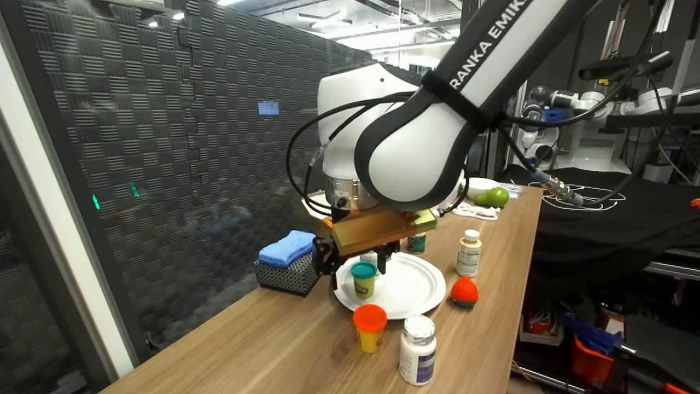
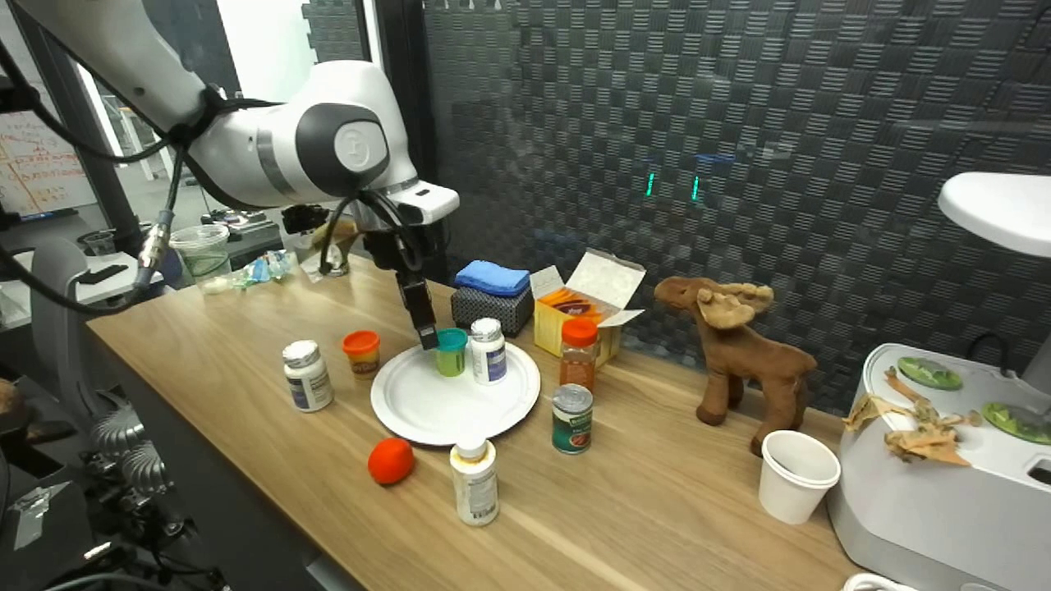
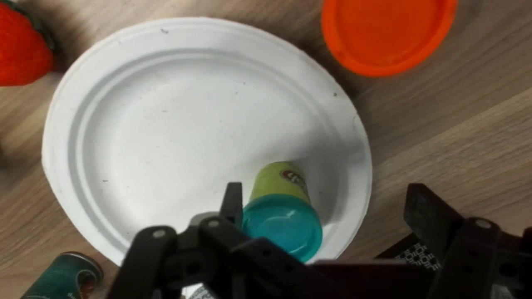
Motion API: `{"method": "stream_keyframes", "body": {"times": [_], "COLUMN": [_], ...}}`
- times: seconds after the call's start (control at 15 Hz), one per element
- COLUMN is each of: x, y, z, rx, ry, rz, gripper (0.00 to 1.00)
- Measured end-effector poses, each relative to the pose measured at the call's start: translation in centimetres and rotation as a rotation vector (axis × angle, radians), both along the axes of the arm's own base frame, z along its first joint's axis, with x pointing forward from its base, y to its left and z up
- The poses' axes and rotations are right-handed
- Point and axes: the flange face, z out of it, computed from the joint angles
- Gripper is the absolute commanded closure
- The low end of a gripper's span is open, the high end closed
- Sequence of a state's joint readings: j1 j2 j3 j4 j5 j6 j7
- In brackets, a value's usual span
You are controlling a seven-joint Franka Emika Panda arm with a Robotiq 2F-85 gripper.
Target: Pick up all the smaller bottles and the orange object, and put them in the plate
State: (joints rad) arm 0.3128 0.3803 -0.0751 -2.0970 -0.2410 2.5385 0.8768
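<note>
Jaws apart, the hand (image 3: 324, 199) hangs over the edge of the white plate (image 2: 419, 410); the wrist view shows a teal-lidded Play-Doh tub (image 3: 278, 182) between them, standing on the plate. In an exterior view, a white pill bottle (image 2: 488, 361) stands just right of it, also on the plate. Left of the plate stand an orange-lidded Play-Doh tub (image 2: 362, 361) and a second pill bottle (image 2: 308, 384); near, a red strawberry (image 2: 391, 461) and a white-capped bottle (image 2: 476, 492); right, a green can (image 2: 572, 428).

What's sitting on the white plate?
Two upright containers: a teal-lidded tub and a white pill bottle. The plate surface directly beneath them is covered, so can't tell there. In the wrist view the open gripper also hides most of the bottle.
</note>
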Motion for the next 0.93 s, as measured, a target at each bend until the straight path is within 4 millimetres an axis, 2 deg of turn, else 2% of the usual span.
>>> {"method": "stream_keyframes", "body": {"times": [0.2,0.4,0.67,0.93], "x": [-2.0,-4.3,-6.8,-8.1], "y": [3.1,5.5,6.9,7.1], "z": [1.3,1.6,0.7,-0.4], "rx": [-0.025,-0.029,-0.028,-0.034], "ry": [-0.033,-0.035,-0.002,0.026], "rz": [0.002,0.009,0.032,0.044], "gripper": [0.0,0.0,0.0,0.0]}}
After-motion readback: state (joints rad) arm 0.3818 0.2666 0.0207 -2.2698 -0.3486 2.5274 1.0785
